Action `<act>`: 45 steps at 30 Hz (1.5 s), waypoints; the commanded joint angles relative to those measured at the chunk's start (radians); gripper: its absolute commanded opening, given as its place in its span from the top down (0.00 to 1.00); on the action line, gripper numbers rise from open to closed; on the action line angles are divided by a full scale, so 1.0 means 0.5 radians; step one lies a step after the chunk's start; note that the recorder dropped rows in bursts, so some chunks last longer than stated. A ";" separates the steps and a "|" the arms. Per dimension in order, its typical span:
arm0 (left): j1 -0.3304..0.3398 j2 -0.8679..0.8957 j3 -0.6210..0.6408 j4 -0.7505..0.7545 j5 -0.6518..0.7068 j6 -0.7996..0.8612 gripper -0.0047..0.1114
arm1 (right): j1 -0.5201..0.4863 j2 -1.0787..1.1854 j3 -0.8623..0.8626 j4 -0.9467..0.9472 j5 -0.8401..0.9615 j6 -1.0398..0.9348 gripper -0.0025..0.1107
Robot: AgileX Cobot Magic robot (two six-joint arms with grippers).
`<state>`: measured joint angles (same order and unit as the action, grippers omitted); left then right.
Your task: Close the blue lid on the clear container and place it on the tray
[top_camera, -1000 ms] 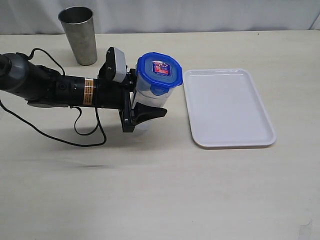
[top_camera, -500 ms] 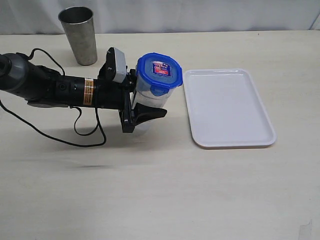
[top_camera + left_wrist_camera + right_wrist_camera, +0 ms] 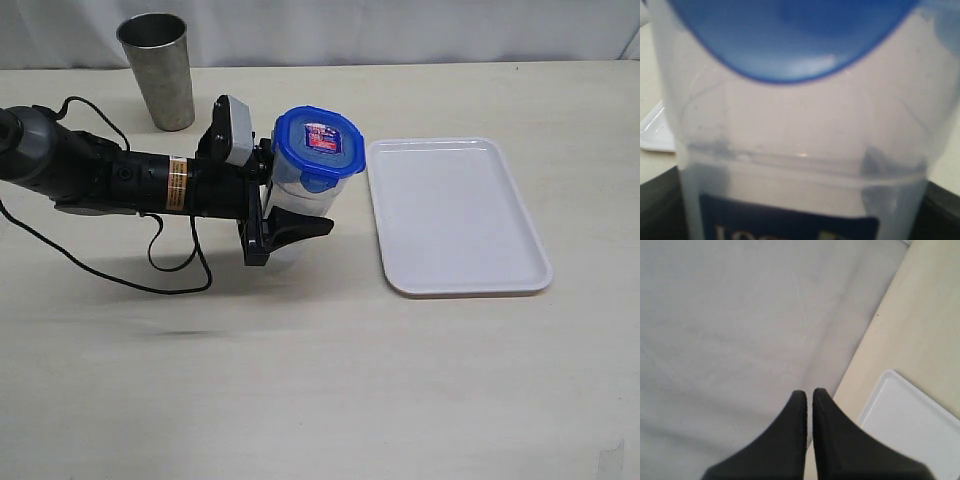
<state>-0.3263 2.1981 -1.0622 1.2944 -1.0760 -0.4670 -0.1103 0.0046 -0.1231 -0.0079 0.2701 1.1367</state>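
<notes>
Landmark: tray (image 3: 450,215), white, flat on the bench (image 3: 340,380), nothing on it.
Clear container (image 3: 295,203): not on the tray; held just beside the tray's long edge, on the side toward the left arm (image 3: 110,180). Seen roughly upright. Whether its base touches the bench can't be told.
Blue lid (image 3: 320,145): seated on top of the container, sticker face up, one flap seen folded down at the front. Its rim comes v. close to the tray's edge w/o clearly overlapping it. Whether all flaps are snapped can't be told.
Left claw (image 3: 316,202): clamped around the container's body below the lid; near finger seen across the front wall, far finger hidden behind. Arm laid low, pointing toward the tray.
Left wrist view: filled by the container wall (image 3: 800,150), blurred; lid (image 3: 790,40) at one end, dark blue label (image 3: 785,225) at the other; a bit of tray (image 3: 655,130) past the wall.
Right claw (image 3: 809,396): clenched, fingers pressed together, nothing gripped; seen in its wrist view only, raised near a tray corner (image 3: 910,425), by the bench edge and a grey backdrop (image 3: 715,315).
Metal cup (image 3: 158,70): upright, well apart from the tray, beyond the left arm.
Cable (image 3: 150,270): looped on the bench beside the left arm, away from the tray.
</notes>
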 commanded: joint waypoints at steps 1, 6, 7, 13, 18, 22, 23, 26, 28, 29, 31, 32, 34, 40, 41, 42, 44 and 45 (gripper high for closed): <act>0.003 -0.006 0.003 -0.027 -0.058 -0.008 0.96 | -0.012 -0.009 0.109 -0.014 -0.021 -0.006 0.94; 0.003 -0.006 0.003 -0.027 -0.058 -0.008 0.96 | -0.012 -0.009 0.246 -0.014 -0.021 -0.006 0.94; 0.003 -0.006 0.003 -0.027 -0.058 -0.008 0.96 | -0.012 -0.009 0.246 -0.014 -0.021 -0.006 0.94; 0.003 -0.006 0.003 -0.027 -0.058 -0.008 0.96 | -0.012 -0.009 0.246 -0.014 0.122 -0.006 0.94; 0.003 -0.006 0.003 -0.027 -0.066 -0.008 0.96 | -0.012 -0.009 0.246 -0.014 0.122 -0.006 0.94; 0.003 -0.006 0.003 -0.023 -0.066 -0.008 0.96 | -0.012 -0.009 0.246 -0.014 0.129 -0.006 0.94; 0.003 -0.006 0.003 -0.014 -0.066 -0.008 0.96 | -0.012 -0.009 0.246 -0.014 0.146 -0.006 0.94; 0.003 -0.006 0.003 -0.014 -0.066 -0.008 0.96 | -0.012 -0.009 0.246 -0.014 0.168 -0.006 0.94; 0.003 -0.006 0.003 -0.014 -0.066 -0.008 0.96 | -0.012 -0.009 0.246 -0.014 0.168 -0.006 0.94; 0.003 -0.006 0.003 -0.014 -0.066 -0.008 0.96 | -0.012 -0.009 0.246 -0.014 0.173 -0.006 0.94; 0.003 -0.006 0.003 -0.014 -0.066 -0.008 0.96 | -0.012 -0.009 0.246 -0.014 0.188 -0.006 0.94; 0.003 -0.006 0.003 -0.014 -0.066 -0.008 0.96 | -0.012 -0.009 0.246 -0.014 0.188 -0.006 0.94; 0.003 -0.006 0.003 -0.014 -0.066 -0.008 0.96 | -0.012 -0.009 0.246 -0.014 0.188 -0.006 0.94; 0.003 -0.006 0.003 -0.034 -0.067 -0.008 0.96 | -0.012 -0.009 0.246 -0.014 0.188 -0.006 0.94; 0.003 -0.006 0.003 -0.043 -0.067 -0.008 0.96 | -0.012 -0.009 0.246 -0.014 0.188 -0.013 0.94; 0.003 -0.006 0.003 -0.043 -0.067 -0.008 0.96 | -0.012 -0.009 0.246 -0.014 0.188 -0.075 0.94; 0.003 -0.006 0.003 -0.043 -0.067 -0.008 0.96 | -0.012 -0.009 0.246 -0.014 0.188 -0.325 0.94; 0.003 -0.006 0.003 -0.043 -0.067 -0.008 0.96 | -0.012 -0.009 0.246 -0.014 0.188 -0.482 0.94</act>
<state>-0.3263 2.1981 -1.0622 1.3024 -1.0786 -0.4691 -0.1103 0.0046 -0.0024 -0.0079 0.3601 1.0406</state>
